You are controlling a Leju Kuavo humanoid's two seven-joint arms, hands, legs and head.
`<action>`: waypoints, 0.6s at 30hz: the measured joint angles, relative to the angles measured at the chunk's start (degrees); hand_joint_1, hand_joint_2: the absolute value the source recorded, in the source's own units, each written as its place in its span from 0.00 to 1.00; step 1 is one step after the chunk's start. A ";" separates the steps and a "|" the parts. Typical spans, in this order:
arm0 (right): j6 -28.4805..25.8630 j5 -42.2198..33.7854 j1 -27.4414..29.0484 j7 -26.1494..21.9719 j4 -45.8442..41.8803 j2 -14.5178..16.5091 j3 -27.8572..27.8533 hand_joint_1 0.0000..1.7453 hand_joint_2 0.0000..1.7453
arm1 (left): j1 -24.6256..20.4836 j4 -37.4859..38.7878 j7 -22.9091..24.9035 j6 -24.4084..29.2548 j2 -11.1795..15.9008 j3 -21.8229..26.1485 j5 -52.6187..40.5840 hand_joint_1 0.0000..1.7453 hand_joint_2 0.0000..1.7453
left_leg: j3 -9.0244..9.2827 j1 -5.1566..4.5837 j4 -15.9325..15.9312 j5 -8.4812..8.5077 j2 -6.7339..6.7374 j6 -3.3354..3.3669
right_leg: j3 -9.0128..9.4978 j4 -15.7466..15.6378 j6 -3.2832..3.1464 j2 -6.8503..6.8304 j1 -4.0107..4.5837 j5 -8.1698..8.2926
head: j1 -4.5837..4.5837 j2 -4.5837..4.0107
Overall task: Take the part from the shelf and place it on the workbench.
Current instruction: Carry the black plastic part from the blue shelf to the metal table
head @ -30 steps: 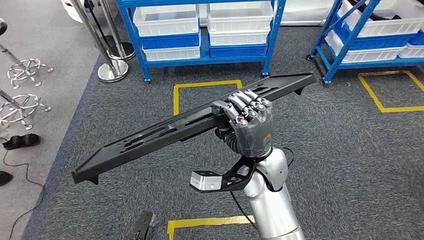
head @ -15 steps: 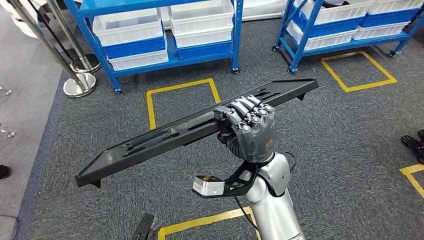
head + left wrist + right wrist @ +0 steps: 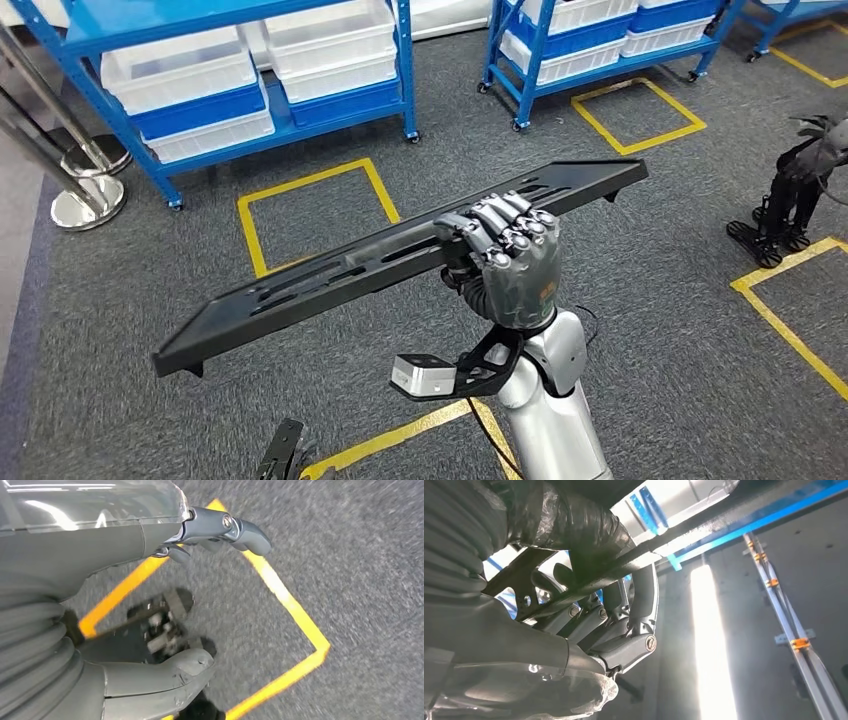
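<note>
The part (image 3: 330, 270) is a long, flat black plastic panel with slots, held level over the carpet and running from lower left to upper right. My right hand (image 3: 510, 265) grips it near its middle, with the fingers curled over its near edge. In the right wrist view the part (image 3: 684, 527) crosses above the curled fingers (image 3: 624, 625). My left hand (image 3: 100, 540) hangs over the carpet with its fingers and thumb apart and nothing in it.
Blue shelf racks (image 3: 400, 70) with white and blue bins (image 3: 190, 75) stand at the back, a second rack (image 3: 520, 60) further right. Yellow tape squares (image 3: 310, 210) mark the grey carpet. A chrome stanchion base (image 3: 85, 205) stands far left. A small dark legged machine (image 3: 790, 200) stands at right.
The whole scene has slid left as the camera turns right; a dark machine has come into view at right. The part stays in my right hand's grip.
</note>
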 joint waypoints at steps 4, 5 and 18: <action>0.00 0.02 -0.10 0.00 -0.26 0.15 0.00 0.98 1.00 | -0.42 0.00 -0.15 0.00 0.14 0.00 0.09 0.00 1.00 | -0.59 0.54 2.15 -1.98 -1.03 -1.21 | -0.30 -0.28 -1.43 2.20 -0.19 0.61 | -0.02 0.00; 0.00 0.02 -0.14 0.00 -0.31 0.21 0.00 0.98 1.00 | -0.45 0.00 -0.16 0.00 0.19 0.00 0.09 0.00 1.00 | -1.70 0.70 4.78 -3.72 -2.38 -1.45 | -0.36 -0.33 -1.67 2.72 -0.23 0.74 | -0.02 0.00; 0.00 0.14 0.24 0.00 -1.86 0.27 0.00 0.98 1.00 | -0.21 0.00 0.68 0.01 1.58 -0.24 -1.18 0.00 1.00 | 1.29 0.20 -1.60 0.24 -8.71 1.26 | -1.64 -0.87 -0.20 10.18 -0.36 2.36 | -0.02 0.00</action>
